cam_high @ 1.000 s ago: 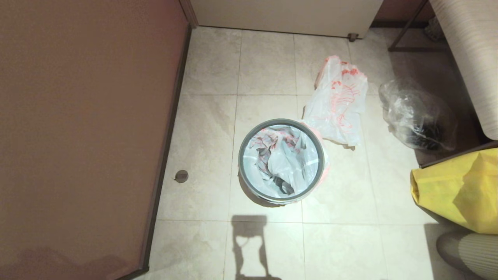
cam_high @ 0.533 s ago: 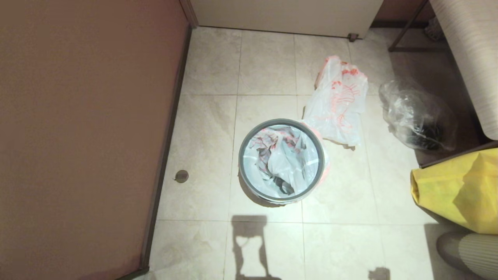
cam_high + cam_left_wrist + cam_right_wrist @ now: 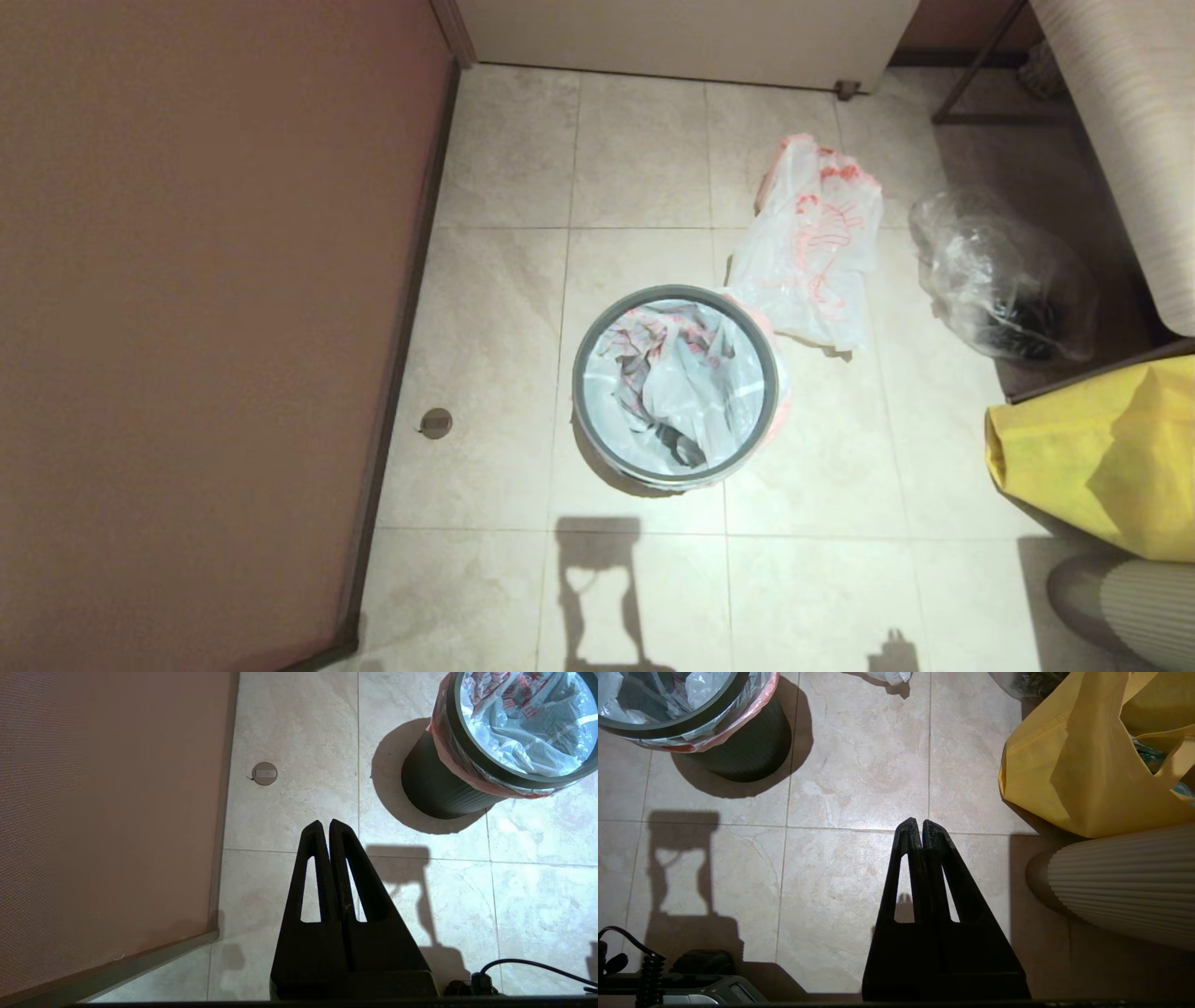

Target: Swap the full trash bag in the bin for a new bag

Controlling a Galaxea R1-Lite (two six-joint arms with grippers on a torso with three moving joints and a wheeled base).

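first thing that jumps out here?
The bin mid-floor, a white-and-red bag lining it under the grey ring. Behind it to the right lies another white-and-red bag; a yellow bag sits far right. Both grippers, left and right, hang shut above bare tile.

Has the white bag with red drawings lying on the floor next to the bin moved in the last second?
No. The bag lies across the same tile seams, its near end beside the bin rim.
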